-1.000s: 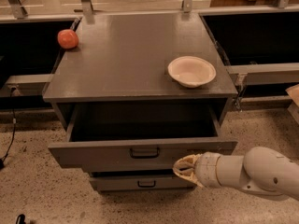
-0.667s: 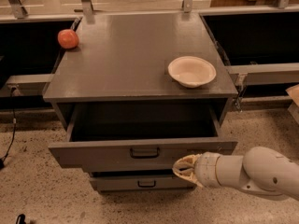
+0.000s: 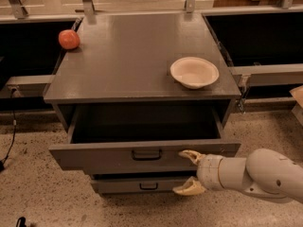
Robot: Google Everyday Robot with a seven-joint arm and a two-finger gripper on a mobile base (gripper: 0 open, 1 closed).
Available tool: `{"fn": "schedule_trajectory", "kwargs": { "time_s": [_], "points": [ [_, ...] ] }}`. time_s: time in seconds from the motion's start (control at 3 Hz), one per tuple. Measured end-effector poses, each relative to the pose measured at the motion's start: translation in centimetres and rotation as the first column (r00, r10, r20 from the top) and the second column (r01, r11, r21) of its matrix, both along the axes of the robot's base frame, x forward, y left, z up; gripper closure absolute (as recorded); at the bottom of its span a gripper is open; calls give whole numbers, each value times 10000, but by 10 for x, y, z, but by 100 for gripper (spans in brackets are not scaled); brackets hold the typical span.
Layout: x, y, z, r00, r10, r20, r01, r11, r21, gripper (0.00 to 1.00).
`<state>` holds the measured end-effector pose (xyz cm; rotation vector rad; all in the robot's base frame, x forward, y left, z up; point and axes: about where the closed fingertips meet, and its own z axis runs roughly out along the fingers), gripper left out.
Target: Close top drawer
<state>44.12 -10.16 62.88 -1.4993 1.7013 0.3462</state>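
The claw (image 3: 189,172) sat low at the right of the view, its two fingers spread wide, one above the other, holding nothing. The upper fingertip (image 3: 188,154) lay against or just short of the top drawer (image 3: 94,157); I could not tell whether it touched. The lower one hung in front of the lower drawer (image 3: 123,186).

The top drawer stood pulled well out from under the worktop (image 3: 128,56), its deep box open and dark inside. Its wide front ran left to right across my view, with the pull handle (image 3: 147,154) at its middle. The claw was on my side of that front, just to the right of the handle and near the bottom edge.

So the drawer lay straight ahead of the claw, and the way home ran away from me, back under the worktop. I judged that a push square to the front was what was needed. Being right of centre, it could skew the box on its runners.
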Motion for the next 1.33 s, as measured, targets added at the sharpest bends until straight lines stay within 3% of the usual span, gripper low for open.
{"fn": "schedule_trajectory", "kwargs": {
  "time_s": [0.67, 1.0, 1.33],
  "points": [
    [0, 0, 0, 10000, 1, 0, -1, 10000, 0, 0],
    [-2, -4, 14, 9999, 84, -67, -84, 9999, -86, 15],
    [7, -14, 27, 10000, 83, 20, -82, 9996, -253, 38]
  ]
}}
